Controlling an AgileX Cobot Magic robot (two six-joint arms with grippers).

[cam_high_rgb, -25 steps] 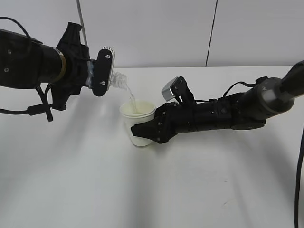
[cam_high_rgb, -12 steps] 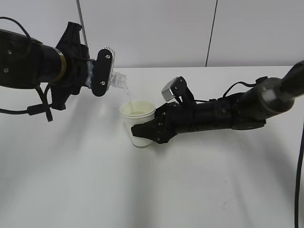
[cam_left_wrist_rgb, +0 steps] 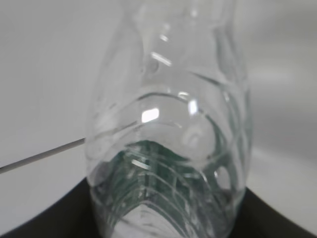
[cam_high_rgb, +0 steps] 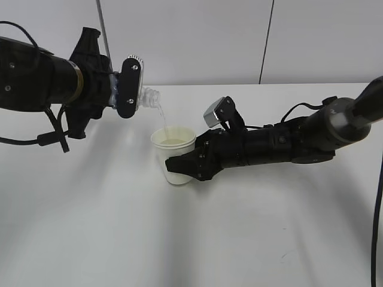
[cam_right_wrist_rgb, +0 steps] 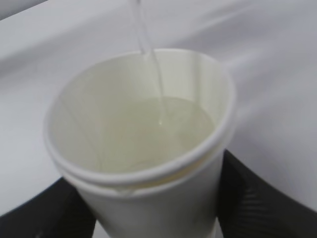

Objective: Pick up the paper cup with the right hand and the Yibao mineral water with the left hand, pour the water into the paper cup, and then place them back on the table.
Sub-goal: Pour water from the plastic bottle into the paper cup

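Note:
The cream-white paper cup [cam_high_rgb: 173,156] is held upright just above the white table [cam_high_rgb: 119,227], with my right gripper [cam_high_rgb: 182,164] shut on its side. My left gripper [cam_high_rgb: 122,89] is shut on the Yibao mineral water bottle [cam_high_rgb: 143,97], tipped with its open neck down and to the right above the cup's far rim. A thin stream of water [cam_high_rgb: 161,116] falls from the neck into the cup. In the right wrist view the paper cup [cam_right_wrist_rgb: 143,148] holds water [cam_right_wrist_rgb: 163,129] and black fingers [cam_right_wrist_rgb: 257,198] flank it. The left wrist view is filled by the clear bottle [cam_left_wrist_rgb: 168,124] with its green label.
A grey wall with a dark vertical seam [cam_high_rgb: 266,42] rises behind the table's far edge. A thin metal rod [cam_high_rgb: 100,27] stands upright behind the left arm. Black cables [cam_high_rgb: 54,140] hang under the left arm, and another [cam_high_rgb: 378,227] runs down at the right border.
The left gripper and bottle have barely moved. The stream has thinned from a broad pour to a narrow thread. The cup and right arm have not moved.

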